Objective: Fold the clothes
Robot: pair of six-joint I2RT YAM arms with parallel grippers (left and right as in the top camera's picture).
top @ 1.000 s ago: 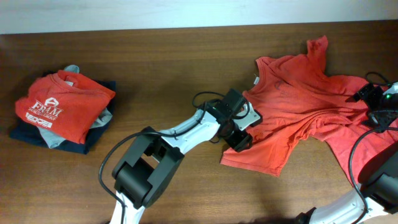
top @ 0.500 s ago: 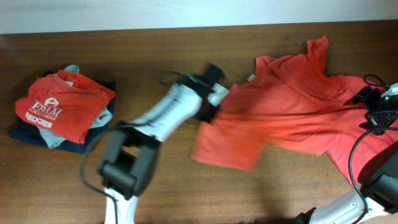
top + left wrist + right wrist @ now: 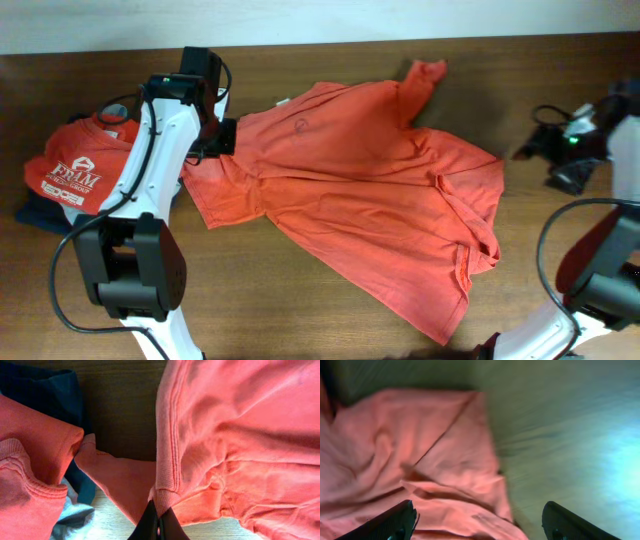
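Note:
The large coral-red T-shirt (image 3: 360,200) lies rumpled across the middle of the table. My left gripper (image 3: 222,137) is at its left edge, shut on a pinch of the ribbed hem (image 3: 165,497), which bunches up above the fingertips (image 3: 150,522). Just left of it sits the folded stack of clothes: the red tee with white print (image 3: 85,175) on top, navy (image 3: 45,385) and grey (image 3: 75,512) garments under it. My right gripper (image 3: 548,165) hovers open off the shirt's right side. In the blurred right wrist view, the shirt's edge (image 3: 420,460) lies below its spread fingers (image 3: 395,522).
The wooden table (image 3: 330,70) shows bare wood along the back and at the front left. The stack lies close to my left arm (image 3: 150,190). A cable loops beside the right arm (image 3: 610,240) at the right edge.
My left gripper closed on the shirt's edge and swept left toward the stack, dragging the whole shirt across the table and away from the right gripper, which stayed open.

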